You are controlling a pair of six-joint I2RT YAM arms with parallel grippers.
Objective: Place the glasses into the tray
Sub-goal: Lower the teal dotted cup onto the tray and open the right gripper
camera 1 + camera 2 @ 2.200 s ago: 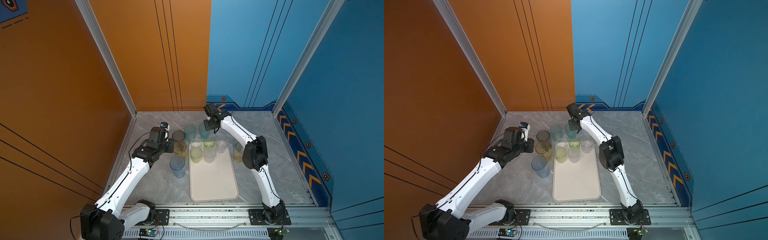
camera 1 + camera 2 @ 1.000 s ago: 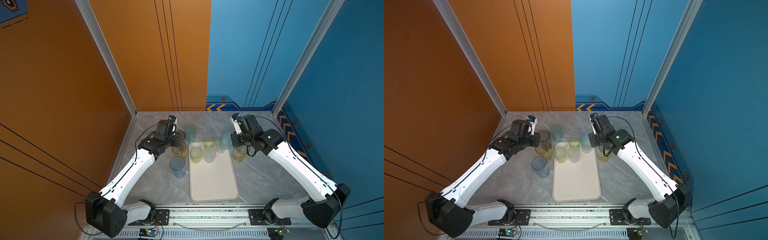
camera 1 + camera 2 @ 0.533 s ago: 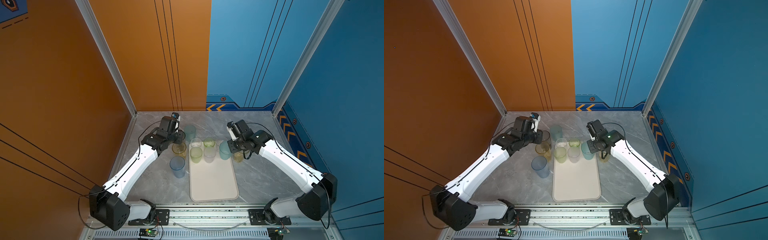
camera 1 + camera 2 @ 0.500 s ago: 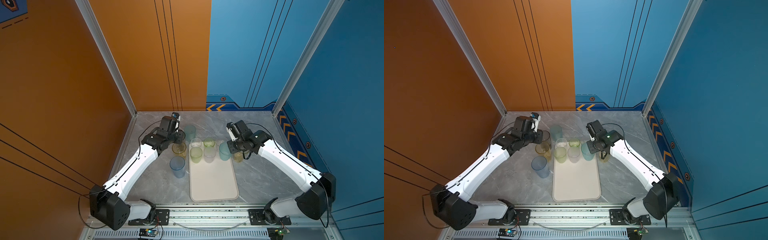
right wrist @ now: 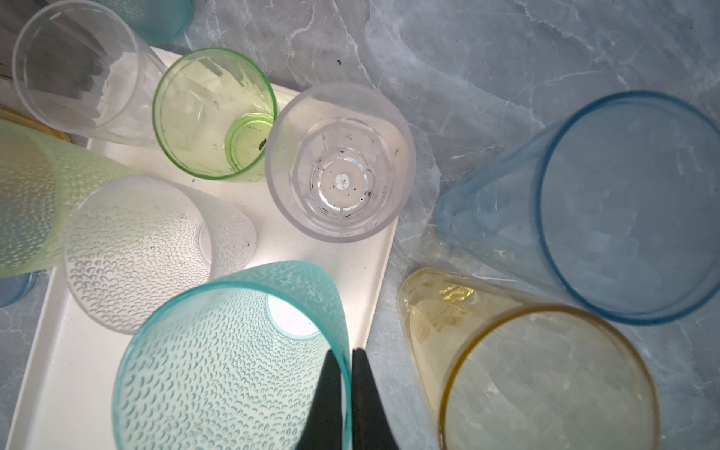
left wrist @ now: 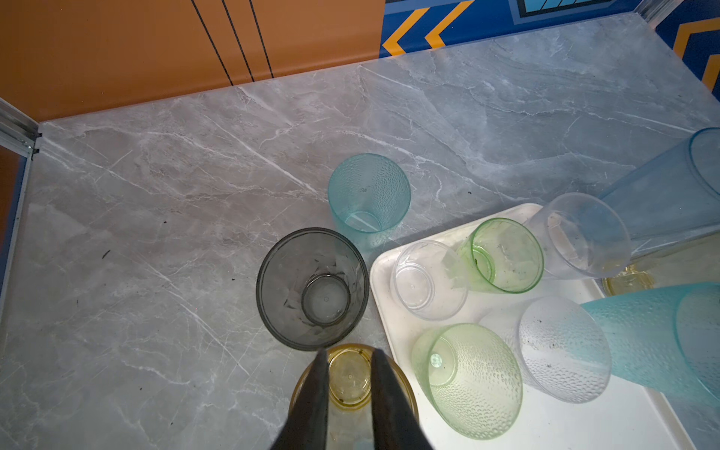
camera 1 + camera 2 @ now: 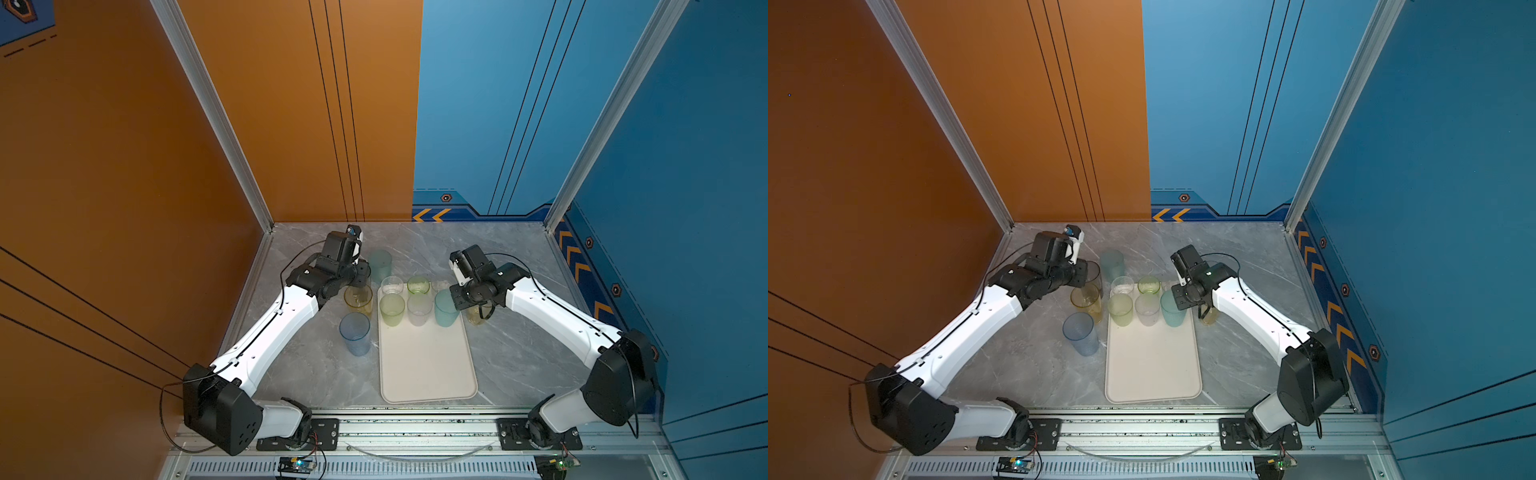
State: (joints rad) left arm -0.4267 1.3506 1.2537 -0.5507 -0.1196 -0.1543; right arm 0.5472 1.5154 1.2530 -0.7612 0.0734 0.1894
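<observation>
1. Right pincer [image 5: 346,353] is clamped on the rim wall of the teal glass [image 5: 218,350], one finger inside, one outside. The glass is upright at the right edge of the tray [image 7: 428,374]; touchdown unclear.
2. Left pincer [image 6: 348,352] is narrowly parted and empty, over the yellow glass [image 6: 350,380] on the surface [image 7: 519,365] left of the tray.
3. Judged: the tumblers are light, stiff and slick, the tall ones tippy. Pinch the wall at the rim, gently.
</observation>
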